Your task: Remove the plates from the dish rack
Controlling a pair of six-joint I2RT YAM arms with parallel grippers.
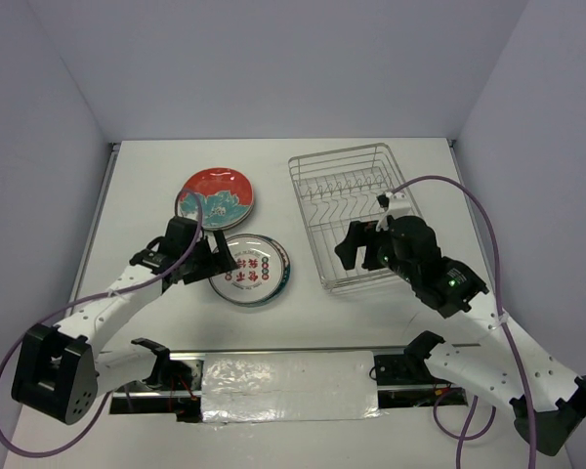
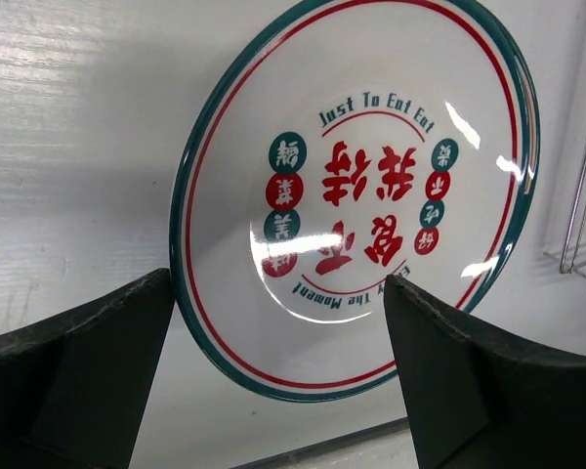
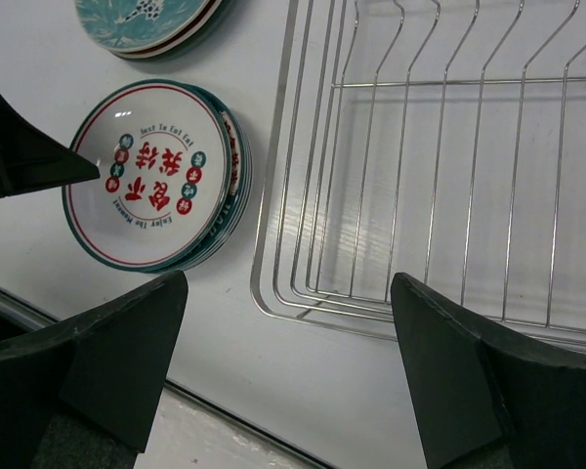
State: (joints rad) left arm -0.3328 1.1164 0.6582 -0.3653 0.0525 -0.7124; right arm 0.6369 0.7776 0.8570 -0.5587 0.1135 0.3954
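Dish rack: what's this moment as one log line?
dish rack empty; white plates, red plates stacked on table; left gripper open over white plates; right gripper open

**Sam:** Where is the left arm (image 1: pixel 117 293)?

**Mia:** It stretches forward and bends in toward the middle. The left end effector (image 1: pixel 220 262) points down, and its two fingers (image 2: pixel 78 381) are wide apart.

**Sam:** And the right arm (image 1: pixel 488 313)?

**Mia:** It leans in toward the middle too. The right end effector (image 1: pixel 356 249) points more sideways than down, with its fingers (image 3: pixel 469 391) spread wide.
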